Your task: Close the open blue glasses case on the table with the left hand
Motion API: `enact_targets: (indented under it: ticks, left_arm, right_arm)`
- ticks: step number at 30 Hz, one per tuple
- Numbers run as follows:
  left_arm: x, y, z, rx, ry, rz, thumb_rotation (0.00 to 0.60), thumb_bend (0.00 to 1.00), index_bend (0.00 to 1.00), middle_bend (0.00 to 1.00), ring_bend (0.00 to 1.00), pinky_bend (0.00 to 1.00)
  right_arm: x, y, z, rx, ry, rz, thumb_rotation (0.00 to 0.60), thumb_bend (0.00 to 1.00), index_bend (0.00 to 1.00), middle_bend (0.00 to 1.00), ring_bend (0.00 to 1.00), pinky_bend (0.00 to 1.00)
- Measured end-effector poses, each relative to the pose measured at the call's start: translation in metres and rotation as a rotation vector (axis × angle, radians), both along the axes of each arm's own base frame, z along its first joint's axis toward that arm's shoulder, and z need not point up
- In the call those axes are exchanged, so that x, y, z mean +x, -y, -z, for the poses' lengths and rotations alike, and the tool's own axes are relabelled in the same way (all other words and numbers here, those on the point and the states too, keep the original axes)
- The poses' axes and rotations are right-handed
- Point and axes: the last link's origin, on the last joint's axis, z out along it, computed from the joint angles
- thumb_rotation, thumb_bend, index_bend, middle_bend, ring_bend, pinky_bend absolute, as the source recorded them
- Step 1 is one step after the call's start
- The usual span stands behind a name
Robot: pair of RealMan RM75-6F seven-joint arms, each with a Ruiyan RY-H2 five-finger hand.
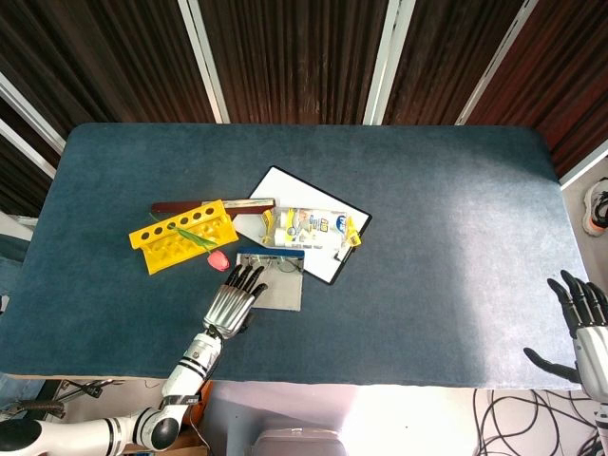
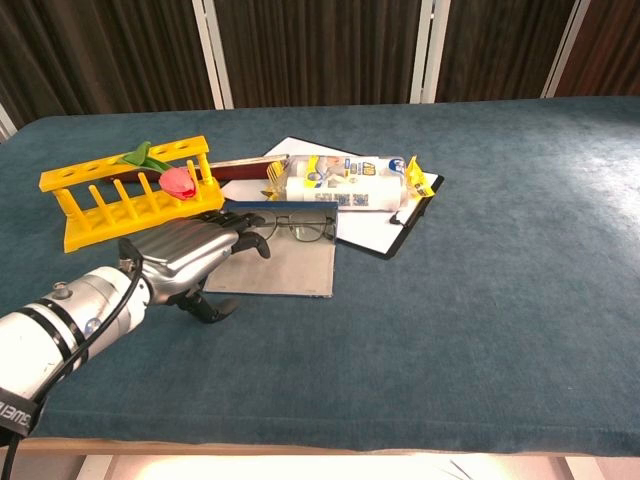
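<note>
The blue glasses case point(image 1: 278, 293) point(image 2: 290, 268) lies open in front of the clipboard. Its grey inner panel faces up and its blue edge is on the far side. A pair of thin-rimmed glasses point(image 1: 276, 265) point(image 2: 300, 228) rests in the far half. My left hand point(image 1: 235, 295) point(image 2: 188, 257) is at the case's left side, holding nothing. Its fingers point(image 2: 240, 228) are stretched out over the left edge of the grey panel and the thumb points down toward the table; whether they touch the case is unclear. My right hand point(image 1: 582, 321) hovers with fingers apart at the table's right front edge, seen only in the head view.
A yellow tube rack point(image 1: 180, 236) point(image 2: 120, 190) with a red tulip point(image 1: 218, 258) point(image 2: 178, 181) stands just beyond my left hand. A white clipboard point(image 1: 328, 264) point(image 2: 385, 228) carries a snack packet point(image 1: 306, 226) point(image 2: 345, 180) behind the case. A dark red strip point(image 1: 180, 206) lies behind the rack.
</note>
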Motion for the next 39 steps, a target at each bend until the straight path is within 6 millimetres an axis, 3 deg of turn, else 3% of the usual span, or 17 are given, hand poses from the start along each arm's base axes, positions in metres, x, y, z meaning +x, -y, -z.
enact_targets:
  ticks: [28, 39]
  left_arm:
    - [-0.002, -0.01, 0.003, -0.004, -0.041, -0.013, 0.6, 0.35, 0.32, 0.0, 0.0, 0.0]
    - [0.003, -0.026, 0.004, -0.022, -0.066, -0.038, 0.6, 0.35, 0.37, 0.0, 0.0, 0.0]
  right_arm:
    - [0.002, 0.001, -0.002, 0.004, 0.02, -0.015, 0.6, 0.18, 0.0, 0.0, 0.0, 0.0]
    - [0.001, 0.0, -0.003, 0.001, 0.022, -0.016, 0.6, 0.18, 0.0, 0.0, 0.0, 0.0]
